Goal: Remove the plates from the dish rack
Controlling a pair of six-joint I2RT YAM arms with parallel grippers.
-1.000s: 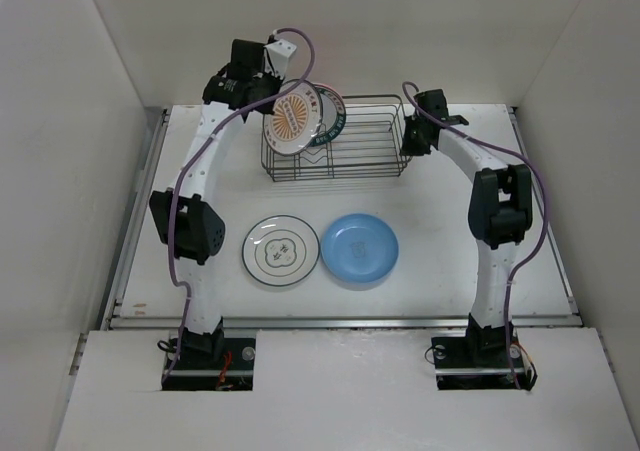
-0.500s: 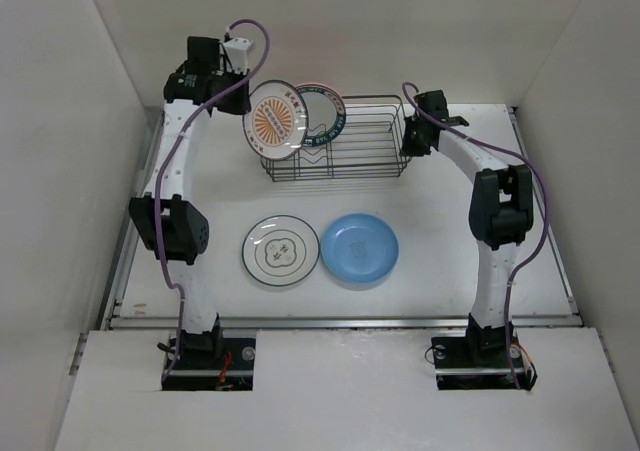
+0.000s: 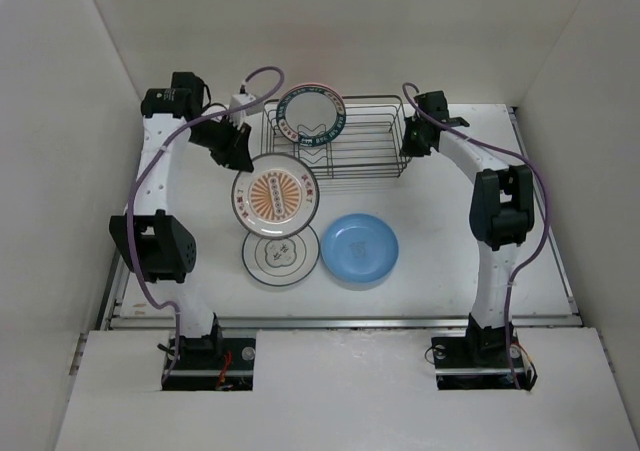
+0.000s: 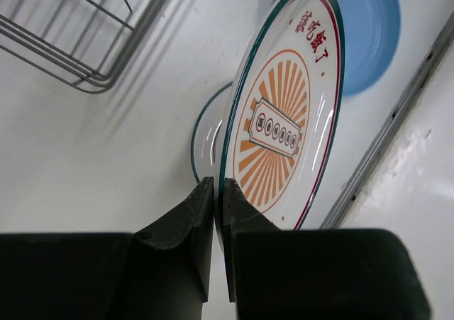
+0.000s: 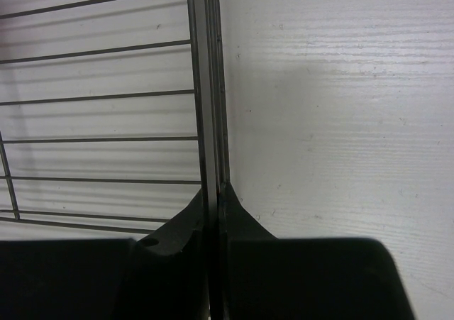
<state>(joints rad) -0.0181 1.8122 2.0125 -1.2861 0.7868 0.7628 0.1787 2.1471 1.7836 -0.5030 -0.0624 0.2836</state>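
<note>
My left gripper (image 3: 240, 161) is shut on the rim of the orange-patterned plate (image 3: 275, 195) and holds it in the air, tilted, in front of the dish rack (image 3: 360, 161) and over the white plate with the dark ring (image 3: 282, 258). In the left wrist view the orange-patterned plate (image 4: 284, 121) stands edge-on between my fingers (image 4: 191, 217). The light blue plate (image 3: 360, 247) lies flat on the table. The white plate with the dark green rim (image 3: 310, 116) stands in the rack's left end. A pink edge shows behind it. My right gripper (image 5: 215, 192) is shut on the rack's right end wire (image 5: 207, 86).
White walls enclose the table on the left, back and right. A raised metal rail (image 3: 340, 321) runs along the near edge. The rack's right half is empty.
My left arm has swung the orange-patterned plate out of the rack, forward and down, to above the white ringed plate. The right arm has not moved.
</note>
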